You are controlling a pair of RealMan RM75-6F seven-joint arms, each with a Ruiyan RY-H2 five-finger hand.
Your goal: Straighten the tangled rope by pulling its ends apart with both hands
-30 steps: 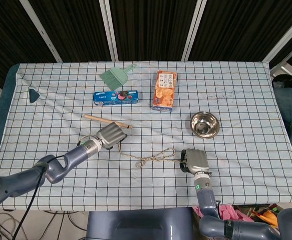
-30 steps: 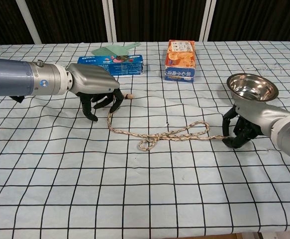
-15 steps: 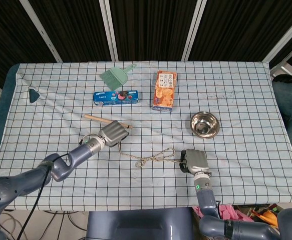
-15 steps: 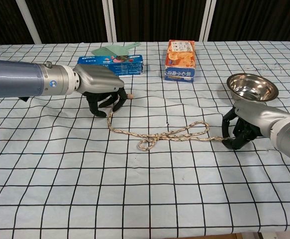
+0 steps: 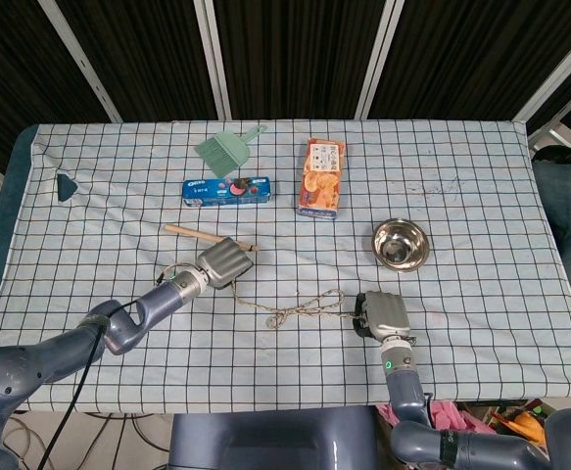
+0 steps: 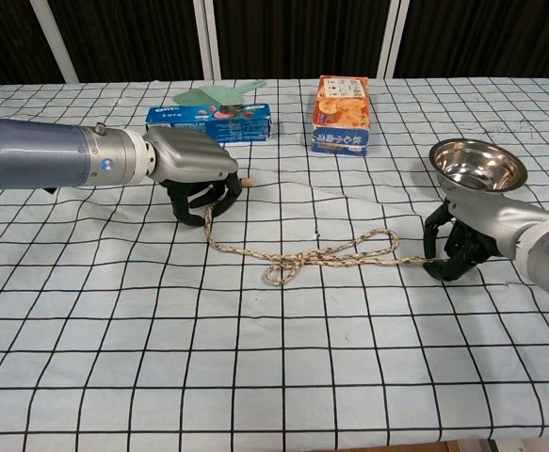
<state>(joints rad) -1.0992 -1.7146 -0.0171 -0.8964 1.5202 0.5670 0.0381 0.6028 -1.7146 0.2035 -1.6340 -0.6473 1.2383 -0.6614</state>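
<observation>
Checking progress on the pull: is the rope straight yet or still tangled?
Still tangled. The rope shows a knot and loops mid-length, between the left hand and right hand gripping its ends.

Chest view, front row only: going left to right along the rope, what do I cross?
left hand → rope → right hand

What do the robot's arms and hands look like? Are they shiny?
Yes, a bit shiny. Both arms are smooth silver-grey tubes. The left hand has a rounded silver shell on its back and black fingers, with a small blue-and-white mark on the wrist. The right hand looks the same, and a green ring light glows on its wrist. A black cable runs along the left arm.
</observation>
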